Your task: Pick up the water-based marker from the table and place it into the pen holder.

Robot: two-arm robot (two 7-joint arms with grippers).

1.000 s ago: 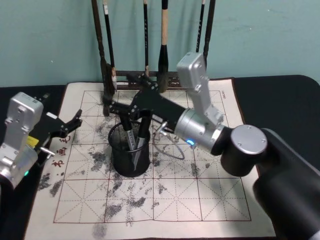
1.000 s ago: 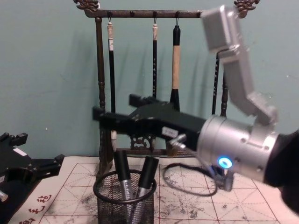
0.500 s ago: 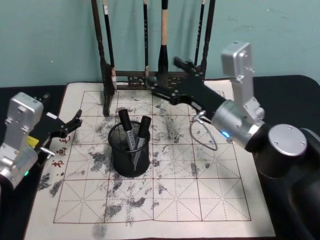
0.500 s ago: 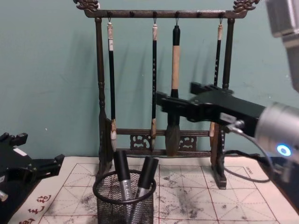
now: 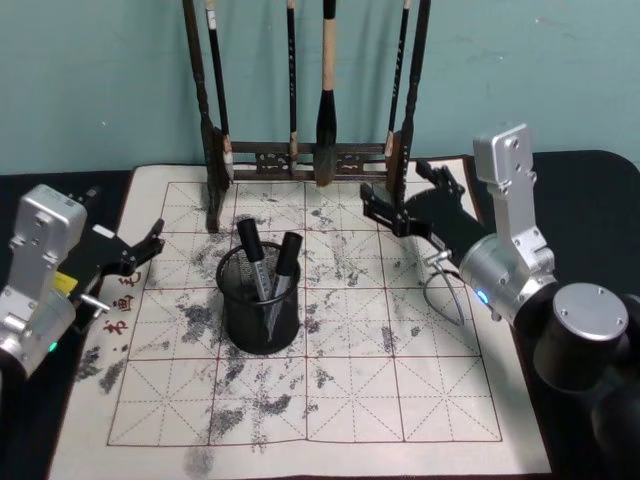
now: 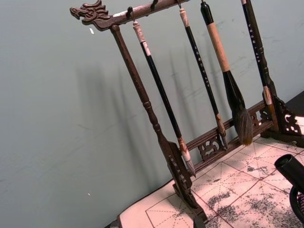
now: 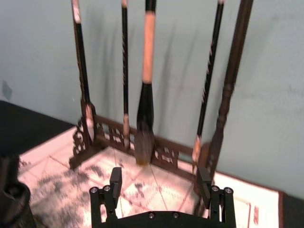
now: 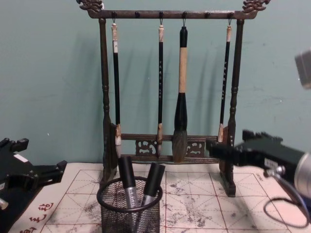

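Note:
The pen holder [image 5: 260,318], a black mesh cup, stands on the mat left of centre, also in the chest view [image 8: 127,209]. Two markers with black caps and silver barrels lean inside it, one on the left [image 5: 251,253] [image 8: 127,178] and one on the right [image 5: 286,262] [image 8: 154,180]. I cannot tell which is the water-based marker. My right gripper [image 5: 404,197] hovers open and empty to the holder's right, near the rack's right post, seen in the chest view [image 8: 219,148] and the right wrist view [image 7: 160,186]. My left gripper [image 5: 148,246] is parked open at the mat's left edge.
A tall dark wooden brush rack [image 5: 300,155] with several hanging brushes stands along the mat's far edge, close behind my right gripper. The stained calligraphy mat [image 5: 330,390] covers the dark table [image 5: 580,190]. A thin cable [image 5: 445,300] loops under my right wrist.
My right gripper pulled back from above the pen holder, moving right toward the rack's right post. Both markers stayed in the holder. The left arm did not move.

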